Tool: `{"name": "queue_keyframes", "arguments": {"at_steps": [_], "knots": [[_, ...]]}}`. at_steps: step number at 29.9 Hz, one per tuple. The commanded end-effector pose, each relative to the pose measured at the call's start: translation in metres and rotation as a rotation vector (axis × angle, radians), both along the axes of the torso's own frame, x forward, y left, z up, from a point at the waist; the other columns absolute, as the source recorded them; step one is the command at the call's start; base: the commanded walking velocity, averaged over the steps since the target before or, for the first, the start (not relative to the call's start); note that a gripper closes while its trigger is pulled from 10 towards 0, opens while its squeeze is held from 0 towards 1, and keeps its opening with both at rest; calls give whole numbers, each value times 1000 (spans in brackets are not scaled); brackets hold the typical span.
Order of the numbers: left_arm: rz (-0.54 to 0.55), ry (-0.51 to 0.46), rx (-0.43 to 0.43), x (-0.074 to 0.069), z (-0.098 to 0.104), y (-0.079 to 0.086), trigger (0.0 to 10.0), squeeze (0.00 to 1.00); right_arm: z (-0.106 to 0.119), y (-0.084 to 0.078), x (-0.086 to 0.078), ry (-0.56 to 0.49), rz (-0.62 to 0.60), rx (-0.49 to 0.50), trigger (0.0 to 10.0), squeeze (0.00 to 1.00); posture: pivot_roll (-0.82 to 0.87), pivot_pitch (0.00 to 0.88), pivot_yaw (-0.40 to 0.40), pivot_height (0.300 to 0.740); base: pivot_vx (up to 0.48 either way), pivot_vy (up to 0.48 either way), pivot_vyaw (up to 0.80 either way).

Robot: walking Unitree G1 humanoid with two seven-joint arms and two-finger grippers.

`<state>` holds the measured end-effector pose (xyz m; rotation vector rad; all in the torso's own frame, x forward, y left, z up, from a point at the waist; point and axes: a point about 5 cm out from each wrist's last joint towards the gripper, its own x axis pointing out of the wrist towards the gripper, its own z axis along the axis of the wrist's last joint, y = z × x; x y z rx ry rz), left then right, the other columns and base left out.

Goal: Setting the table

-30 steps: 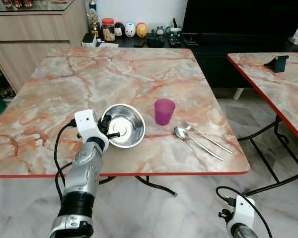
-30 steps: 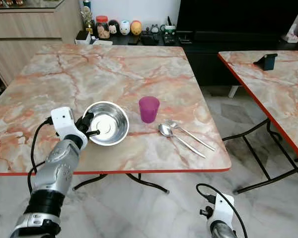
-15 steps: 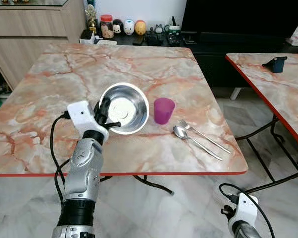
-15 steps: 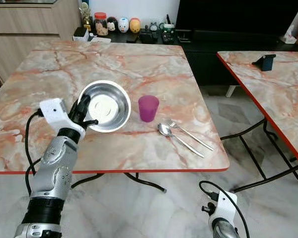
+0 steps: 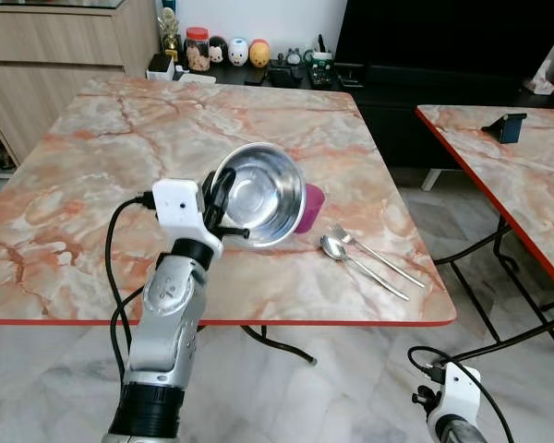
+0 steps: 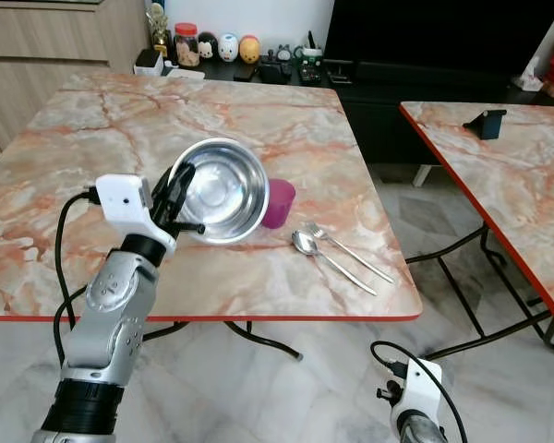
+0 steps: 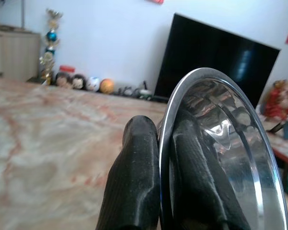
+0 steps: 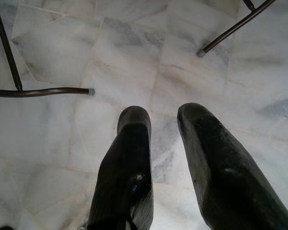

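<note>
Bowl [image 5: 258, 193] hangs tilted above the table [image 5: 92, 157], its rim pinched by the left gripper [image 5: 216, 205], beside the cup [image 5: 310, 207]. Right gripper [image 8: 165, 158] hangs idle, fingers slightly apart.

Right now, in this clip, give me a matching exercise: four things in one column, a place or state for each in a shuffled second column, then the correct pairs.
Things:
1. steel bowl
2. purple cup
3. spoon
4. right tool

States:
A. lying on the table beside the fork
B. open, hanging low above the floor
C. tilted, its rim pinched by the left tool
D. standing upright, partly hidden behind the bowl

Pairs: 1-C, 2-D, 3-A, 4-B
</note>
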<state>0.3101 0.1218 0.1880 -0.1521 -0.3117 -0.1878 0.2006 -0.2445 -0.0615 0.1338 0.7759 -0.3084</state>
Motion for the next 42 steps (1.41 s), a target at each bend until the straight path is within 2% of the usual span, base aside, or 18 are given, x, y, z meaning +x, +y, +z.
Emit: {"name": "queue_keyframes", "arguments": {"at_steps": [1, 7, 14, 18, 23, 26, 28, 31, 42], "knots": [[-1, -24, -4, -3, 7, -2, 10000, 0, 0, -6, -4, 14, 2, -12, 10000, 0, 129, 0, -149, 740, 0, 0, 0], [37, -5, -8, 2, 4, 6, 10000, 0, -2, -5, -5, 20, -1, -10, 10000, 0, 75, 0, -118, 740, 0, 0, 0], [27, -24, -1, 9, 11, 1, 10000, 0, -2, -4, -6, 14, -16, -4, 10000, 0, 64, 0, -94, 740, 0, 0, 0], [22, -29, -1, 10, 14, 1, 10000, 0, -2, 0, -4, 13, 33, -2, 10000, 0, 76, 0, -90, 740, 0, 0, 0], [24, -25, 15, 10, 14, 3, 10000, 0, -3, 3, -3, 15, 40, 2, 10000, 0, 76, 0, -78, 740, 0, 0, 0], [21, -20, 22, 9, 12, 3, 10000, 0, -5, 5, -6, 6, -56, 16, 10000, 0, 71, 0, -62, 740, 0, 0, 0], [15, -20, 28, 11, 13, 2, 10000, 0, -5, 6, -6, 9, -49, 8, 10000, 0, 66, 0, -51, 740, 0, 0, 0], [-1, -27, 34, 13, 17, 1, 10000, 0, -6, 7, -8, 6, -116, 15, 10000, 0, 64, 0, -34, 740, 0, 0, 0], [-11, -29, 50, 16, 21, 0, 10000, 0, -7, 14, -6, 4, -142, 34, 10000, 0, 60, 0, -15, 740, 0, 0, 0]]}}
